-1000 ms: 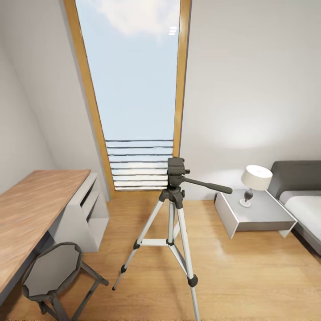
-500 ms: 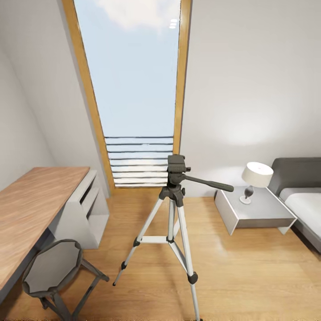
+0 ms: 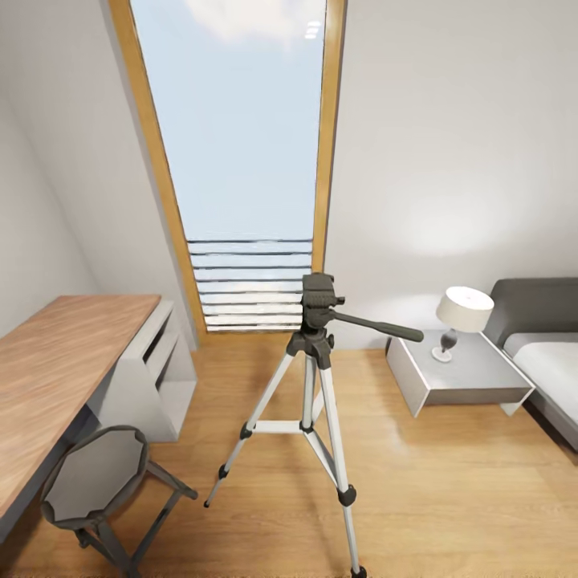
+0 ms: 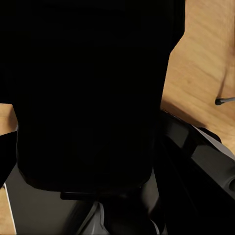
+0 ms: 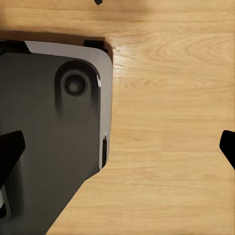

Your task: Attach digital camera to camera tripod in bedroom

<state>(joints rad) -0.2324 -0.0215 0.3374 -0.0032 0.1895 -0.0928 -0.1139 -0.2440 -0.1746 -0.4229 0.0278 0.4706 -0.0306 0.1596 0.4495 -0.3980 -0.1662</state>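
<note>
One desk (image 3: 56,353) on my left, wood-topped, running along the left wall, and one grey stool (image 3: 96,482) tucked near it. Centre of the floor: one camera tripod (image 3: 313,401), three silver legs splayed, black head up top with its pan handle sticking out to the right. Nothing stands between me and it. Behind it, one tall wood-framed window (image 3: 249,160) with slats low down. Right of that, one grey nightstand (image 3: 457,377) carrying one white-shaded lamp (image 3: 461,317), then the bed (image 3: 546,353) at the far right edge. Light wood floor (image 3: 449,490), white walls. My left gripper: a big black mass (image 4: 93,93) sits right at that wrist, so I can't tell its state. My right gripper (image 5: 117,147) is spread wide, fingertips (image 5: 10,152) well apart over floor and my own grey base (image 5: 49,132).
</note>
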